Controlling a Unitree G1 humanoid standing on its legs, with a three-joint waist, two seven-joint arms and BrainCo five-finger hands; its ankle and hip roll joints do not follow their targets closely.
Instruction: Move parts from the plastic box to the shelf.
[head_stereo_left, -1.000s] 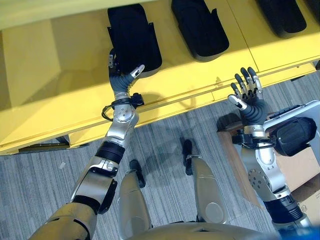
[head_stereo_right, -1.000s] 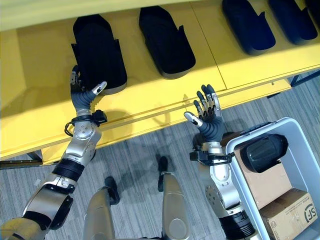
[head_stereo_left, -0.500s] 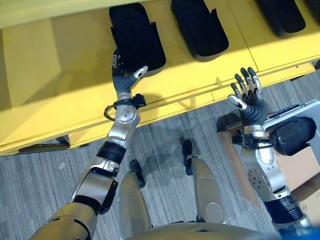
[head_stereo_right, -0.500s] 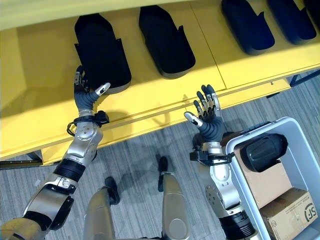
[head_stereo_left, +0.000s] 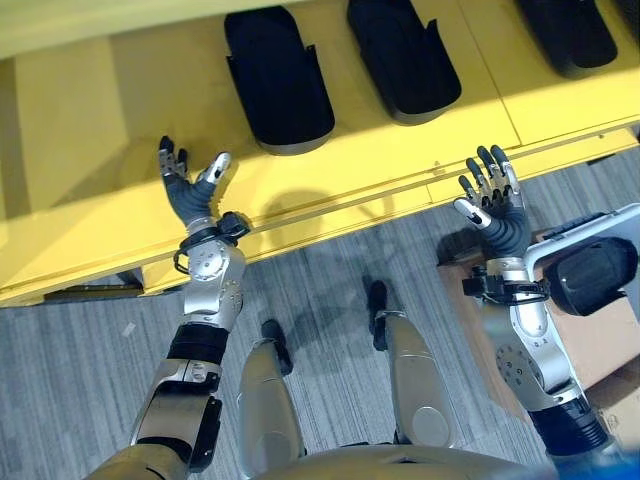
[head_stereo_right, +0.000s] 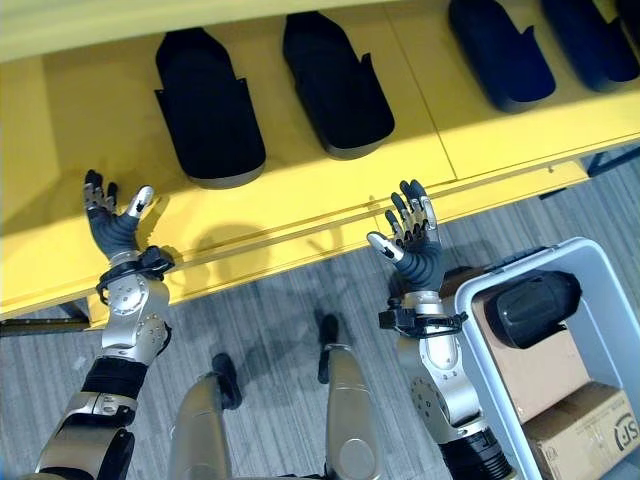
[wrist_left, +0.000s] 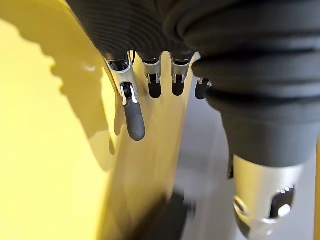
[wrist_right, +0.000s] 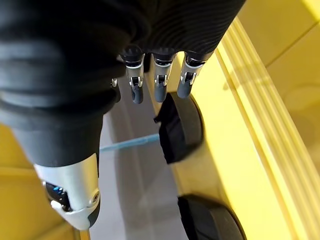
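Several black moulded parts lie on the yellow shelf (head_stereo_right: 300, 215); the leftmost one (head_stereo_right: 208, 105) rests alone, with a second (head_stereo_right: 335, 82) beside it. My left hand (head_stereo_right: 115, 218) hovers open and empty over the shelf's front strip, left of and nearer than that leftmost part, touching nothing. Its fingers (wrist_left: 134, 117) show straight above the yellow surface. My right hand (head_stereo_right: 410, 245) is raised open and empty just before the shelf's front edge. The grey plastic box (head_stereo_right: 540, 257) stands at the lower right and holds one more black part (head_stereo_right: 530, 305).
Cardboard boxes (head_stereo_right: 585, 430) lie in the plastic box under and beside the black part. More black parts (head_stereo_right: 500, 50) sit further right on the shelf. Bare yellow shelf (head_stereo_left: 80, 110) lies left of the leftmost part. Grey striped carpet (head_stereo_right: 260, 330) runs below the shelf.
My left hand has come away from the near end of the leftmost black part and moved left and towards me. The part stays on the shelf. The right hand has hardly moved.
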